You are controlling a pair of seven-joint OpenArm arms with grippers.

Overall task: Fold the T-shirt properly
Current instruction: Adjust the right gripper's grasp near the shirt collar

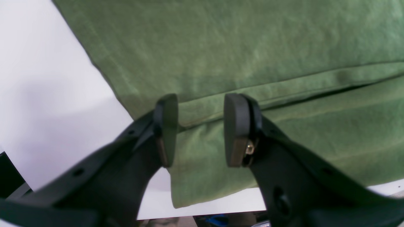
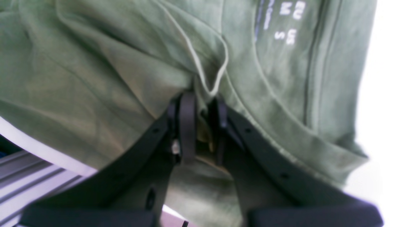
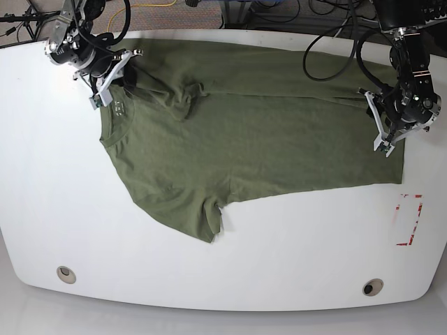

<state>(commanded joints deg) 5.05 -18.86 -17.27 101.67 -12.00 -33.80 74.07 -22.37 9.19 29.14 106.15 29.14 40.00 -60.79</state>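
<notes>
1. White and glossy, the tabletop (image 3: 56,209) carries the T-shirt (image 3: 244,139), which lies spread across its far half, collar toward the base view's left and hem toward its right, with one sleeve pointing to the near edge.
2. At the collar end, the right hand (image 2: 202,126) is clenched on a bunched fold of the T-shirt (image 2: 94,78); cloth fills the narrow gap between its dark fingers (image 2: 187,126).
3. Near the hem corner, the left hand (image 1: 200,129) is released, its two pads (image 1: 235,132) parted with the T-shirt (image 1: 252,47) lying under and between them; a folded edge of cloth runs across just behind the pads.
4. Pale print shows inside the collar in the right wrist view, too blurred to read beyond scattered letters.
5. Both arms reach down from the far side, each hand tilted over the cloth.
6. A red-outlined mark (image 3: 408,220) sits on the tabletop near the hem side.
</notes>
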